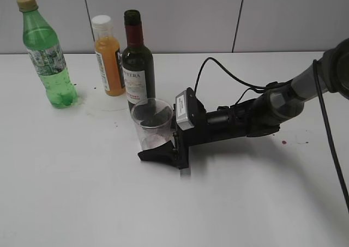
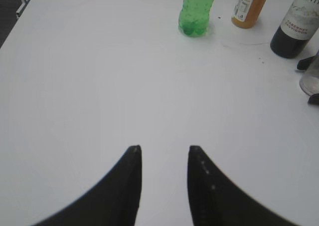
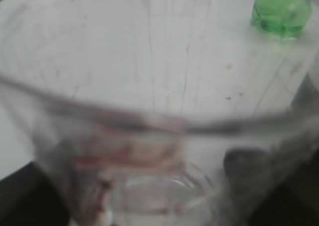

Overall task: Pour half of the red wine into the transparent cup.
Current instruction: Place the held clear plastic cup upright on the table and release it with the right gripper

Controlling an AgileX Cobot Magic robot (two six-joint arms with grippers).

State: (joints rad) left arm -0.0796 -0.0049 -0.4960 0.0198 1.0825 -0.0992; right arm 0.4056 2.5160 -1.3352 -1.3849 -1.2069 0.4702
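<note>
The red wine is in a dark-green bottle point(image 1: 137, 67) with a white label, standing upright at the back of the white table and showing at the top right of the left wrist view point(image 2: 294, 29). Just in front of it stands the transparent cup point(image 1: 152, 124), upright, with reddish stains at its bottom. My right gripper point(image 1: 147, 133) lies low on the table, open, with one finger on each side of the cup. In the right wrist view the blurred cup point(image 3: 159, 86) fills the frame. My left gripper point(image 2: 164, 148) is open and empty over bare table, well away from the bottle.
A green soda bottle point(image 1: 48, 56) stands at the back left and an orange juice bottle point(image 1: 109, 59) stands beside the wine bottle. Small red spots point(image 1: 283, 143) mark the table at the right. My right arm's cable loops behind the gripper.
</note>
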